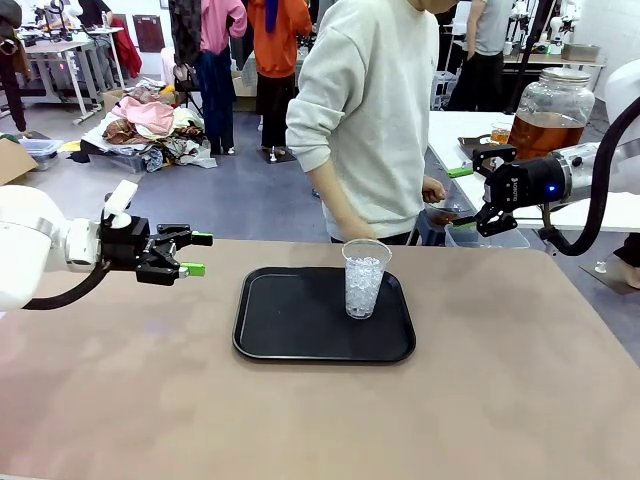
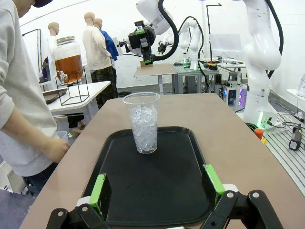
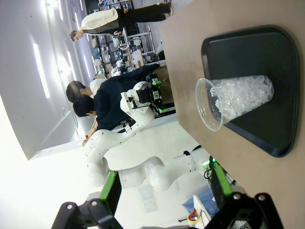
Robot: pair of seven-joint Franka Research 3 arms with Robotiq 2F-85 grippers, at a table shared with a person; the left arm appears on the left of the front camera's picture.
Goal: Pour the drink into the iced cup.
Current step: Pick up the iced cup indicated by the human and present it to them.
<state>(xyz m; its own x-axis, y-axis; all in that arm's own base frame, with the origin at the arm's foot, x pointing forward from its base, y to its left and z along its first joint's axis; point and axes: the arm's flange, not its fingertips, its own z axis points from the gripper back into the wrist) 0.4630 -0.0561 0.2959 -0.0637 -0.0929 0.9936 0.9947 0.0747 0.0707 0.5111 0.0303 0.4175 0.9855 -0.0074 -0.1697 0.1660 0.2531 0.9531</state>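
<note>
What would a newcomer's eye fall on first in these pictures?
A clear cup full of ice stands upright on the black tray in the middle of the table. The left gripper and the right gripper hang open at either side of it, touching nothing. On a white side table behind the right gripper stands the big glass jar of amber drink.

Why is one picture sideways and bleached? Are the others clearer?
Right wrist view: rolled sideways, the clear plastic cup of ice lying across; the picture's left burns out white. Left wrist view: sharp, the black rounded tray bowed by the wide lens. Front view: even light, soft shadows.
</note>
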